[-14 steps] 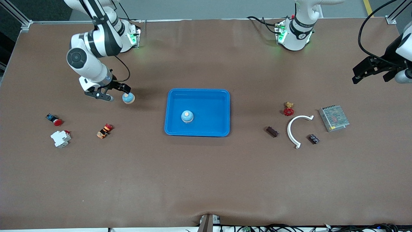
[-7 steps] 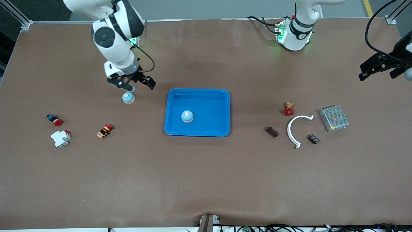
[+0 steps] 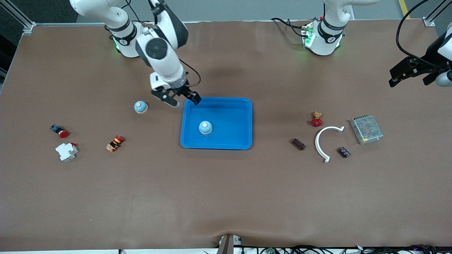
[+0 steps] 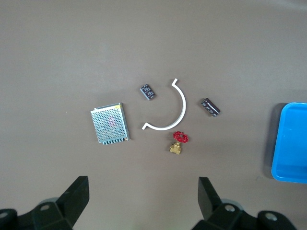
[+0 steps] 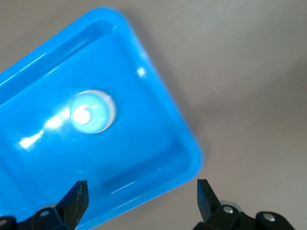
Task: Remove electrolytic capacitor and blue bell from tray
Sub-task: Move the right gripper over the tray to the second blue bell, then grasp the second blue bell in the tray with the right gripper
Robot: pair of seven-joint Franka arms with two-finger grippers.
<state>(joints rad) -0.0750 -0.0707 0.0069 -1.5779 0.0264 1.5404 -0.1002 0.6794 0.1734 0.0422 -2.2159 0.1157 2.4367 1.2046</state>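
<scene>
One blue and white bell [image 3: 205, 127] stands in the blue tray [image 3: 247, 120]; in the right wrist view this bell [image 5: 92, 112] sits inside the tray [image 5: 192, 148]. A second bell [image 3: 141, 107] stands on the table beside the tray, toward the right arm's end. Two dark capacitors [image 3: 298, 144] [image 3: 344, 152] lie toward the left arm's end, and the left wrist view shows both [image 4: 210, 107] [image 4: 148, 91]. My right gripper [image 3: 184, 102] [image 5: 141, 187] hangs open and empty over the tray's corner. My left gripper [image 3: 406, 79] [image 4: 144, 184] is open and empty, high over the table's end.
A red-handled valve [image 3: 316, 120], a white curved piece [image 3: 320, 152] and a metal mesh box [image 3: 366, 129] lie around the capacitors. At the right arm's end are a red button [image 3: 60, 131], a white breaker [image 3: 66, 151] and an orange-black part [image 3: 114, 143].
My right gripper has swung from beside the bell on the table to over the tray's corner, still open and empty. That bell stayed put. The left gripper shifted only slightly.
</scene>
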